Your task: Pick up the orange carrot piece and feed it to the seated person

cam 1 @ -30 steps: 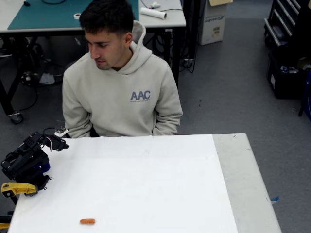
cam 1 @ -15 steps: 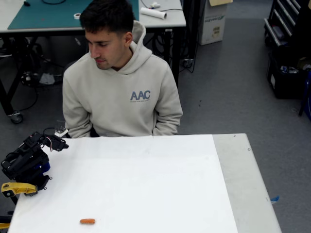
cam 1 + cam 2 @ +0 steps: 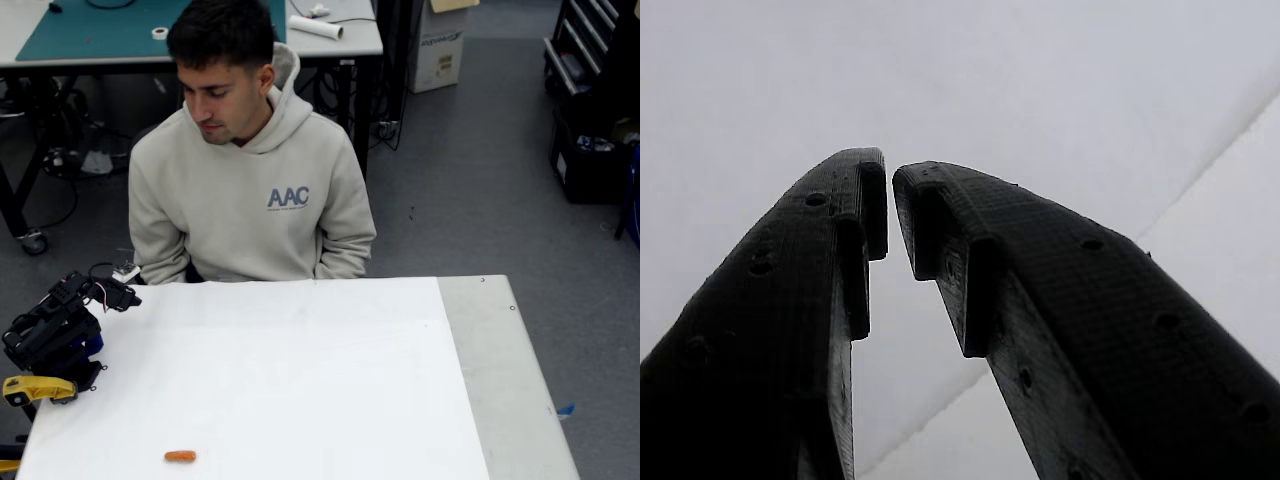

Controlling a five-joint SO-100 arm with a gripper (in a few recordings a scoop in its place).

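Where the arm sits: it is folded up low at the left edge of the white table (image 3: pixel 300 370) in the fixed view.
Gripper (image 3: pixel 890 205): the two black tips are nearly together, with nothing between them.
Orange carrot piece (image 3: pixel 180 456): lies flat near the front edge, well apart from the arm.
Seated person (image 3: pixel 250 190): sits behind the table, head bent down.

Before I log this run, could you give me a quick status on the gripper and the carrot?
Gripper nearly shut, holding nothing, arm folded at table's left edge. Orange carrot piece lying on white table, untouched. Seated person waiting behind table. Path looks clear.
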